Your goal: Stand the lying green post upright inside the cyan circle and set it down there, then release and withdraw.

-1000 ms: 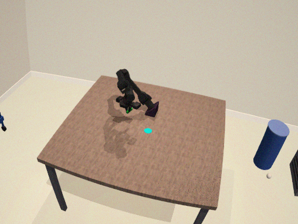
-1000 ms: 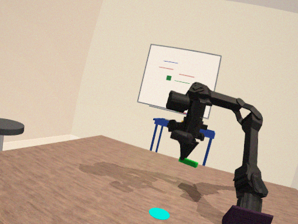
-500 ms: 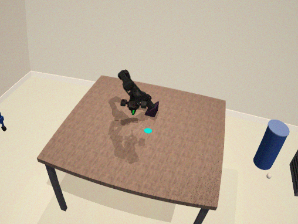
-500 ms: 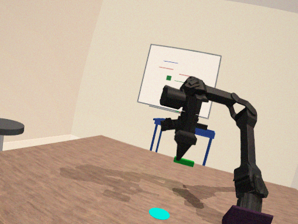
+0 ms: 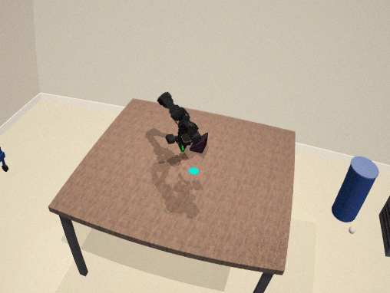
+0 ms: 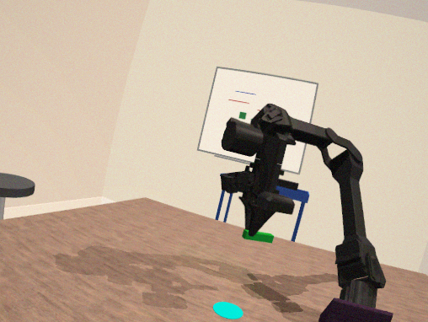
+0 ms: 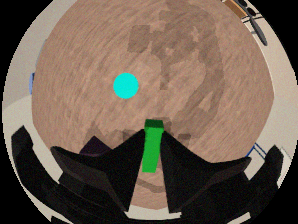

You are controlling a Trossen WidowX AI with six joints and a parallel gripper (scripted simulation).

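Gripper [image 6: 254,229] pinched the green post [image 6: 258,236], held level above the table [image 5: 238,199], well short of the cyan circle [image 5: 193,171]. Best course, I judged: carry it over the circle, tip it fully vertical before lowering, then let go gently.

The gripper [image 6: 254,231] is raised above the table [image 5: 246,215], closed on the green post [image 6: 258,236], which projects sideways from the fingertips. In the wrist view the cyan circle [image 7: 125,86] lies at 11 o'clock from the post — bare wood between them. Only nearby obstruction: the arm's own purple base [image 5: 199,144], just beside the gripper at 3 o'clock in the top view.
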